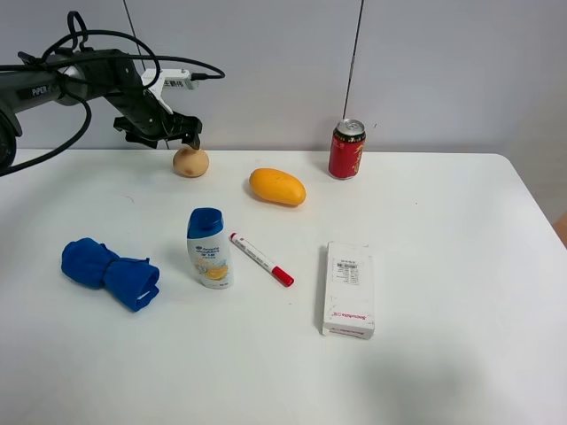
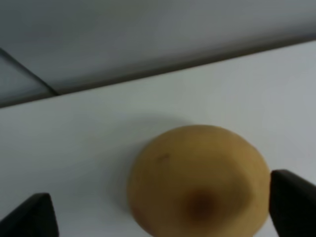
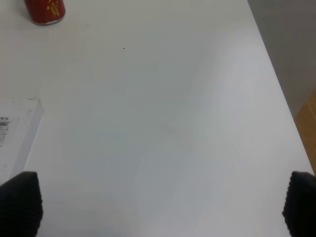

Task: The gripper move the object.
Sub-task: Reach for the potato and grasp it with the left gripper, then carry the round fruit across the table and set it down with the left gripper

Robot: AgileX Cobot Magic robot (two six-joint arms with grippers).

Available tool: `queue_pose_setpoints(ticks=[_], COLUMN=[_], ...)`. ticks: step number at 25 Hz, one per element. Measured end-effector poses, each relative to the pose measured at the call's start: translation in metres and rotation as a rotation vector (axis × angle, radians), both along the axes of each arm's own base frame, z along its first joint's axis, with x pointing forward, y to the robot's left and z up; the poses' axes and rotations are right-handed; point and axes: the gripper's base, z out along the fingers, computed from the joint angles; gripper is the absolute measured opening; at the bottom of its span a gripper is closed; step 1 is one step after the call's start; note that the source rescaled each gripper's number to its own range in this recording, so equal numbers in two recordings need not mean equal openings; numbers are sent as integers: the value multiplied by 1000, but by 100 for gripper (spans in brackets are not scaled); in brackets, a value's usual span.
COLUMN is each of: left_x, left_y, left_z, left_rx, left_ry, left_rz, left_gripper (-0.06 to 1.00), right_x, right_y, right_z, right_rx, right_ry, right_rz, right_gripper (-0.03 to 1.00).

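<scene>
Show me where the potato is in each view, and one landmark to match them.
Exterior high: the potato sits far back on the white table, just below the left tool.
Left wrist: close up, between the tool's fingers.
Right wrist: not in it.
Shared landmark: the white table; the red can shows in exterior high and right wrist.

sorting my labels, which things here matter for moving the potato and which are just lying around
In the job:
left hand, open over the potato
potato

Just lying about:
mango
red can
bottle
marker
white box
blue cloth
</scene>
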Motion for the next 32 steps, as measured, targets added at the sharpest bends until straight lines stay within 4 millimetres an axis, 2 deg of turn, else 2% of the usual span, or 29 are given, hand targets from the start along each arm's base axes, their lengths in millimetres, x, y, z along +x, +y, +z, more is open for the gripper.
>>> queue_pose_setpoints(ticks=[7, 17, 22, 24, 25, 27, 29, 32], left_x=[4, 4, 1, 0, -1, -2, -1, -1], left_y=[0, -5, -20, -28, -31, -36, -36, -36], left_z=[-16, -21, -44, -50, -51, -50, -47, -45], left_rx=[-18, -85, -107, -114, -116, -120, -121, -120], left_ry=[-9, 13, 62, 76, 80, 80, 76, 75], left_rz=[16, 37, 23, 12, 8, 3, 0, -2], left_gripper=[84, 75, 74, 66, 56, 28, 10, 4], right_x=[0, 0, 0, 0, 0, 0, 0, 0], right_y=[0, 0, 0, 0, 0, 0, 0, 0], right_z=[0, 0, 0, 0, 0, 0, 0, 0], right_rx=[0, 0, 0, 0, 0, 0, 0, 0], right_ry=[0, 0, 0, 0, 0, 0, 0, 0], right_rz=[0, 0, 0, 0, 0, 0, 0, 0], right_gripper=[100, 100, 100, 100, 100, 100, 100, 100])
